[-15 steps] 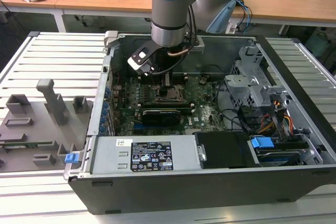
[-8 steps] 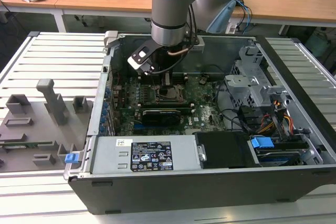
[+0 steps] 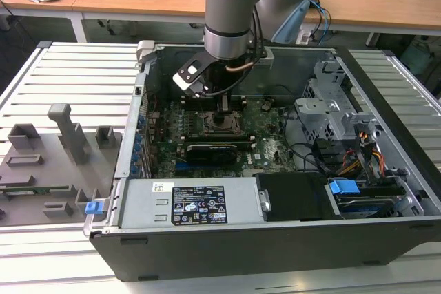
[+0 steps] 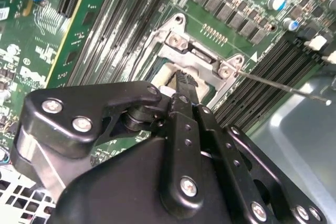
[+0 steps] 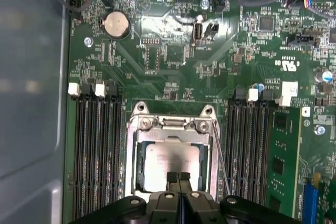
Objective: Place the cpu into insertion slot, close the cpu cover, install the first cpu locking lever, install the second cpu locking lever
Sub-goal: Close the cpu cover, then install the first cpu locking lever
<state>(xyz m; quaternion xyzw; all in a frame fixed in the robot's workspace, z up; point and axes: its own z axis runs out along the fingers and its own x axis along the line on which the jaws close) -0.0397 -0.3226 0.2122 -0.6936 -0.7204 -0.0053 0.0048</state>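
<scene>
In the first wrist view the cpu (image 5: pixel 169 162), pale and silvery, lies in the insertion slot (image 5: pixel 139 170), whose dark rim shows around it. The cpu cover (image 5: pixel 210 153), a silvery frame, lies down around the chip, its hinge end (image 4: pixel 202 56) seen in the second wrist view. My gripper (image 5: pixel 178 176) is shut with nothing between its fingers, and its joined tips are at the chip's near edge; I cannot tell if they touch it. A thin wire locking lever (image 5: pixel 222 163) stands free beside the socket and juts out over the memory slots (image 4: pixel 283 85). In the exterior view the gripper (image 3: pixel 224 109) hangs over the socket.
Black memory slots (image 5: pixel 97 150) flank the socket on both sides. A long black expansion card (image 3: pixel 217 151) lies in front of the socket. The case walls (image 3: pixel 138 101), a drive cage (image 3: pixel 331 105) and cables (image 3: pixel 358 160) close in the board. Grey fixtures (image 3: pixel 65 135) stand at the exterior view's left.
</scene>
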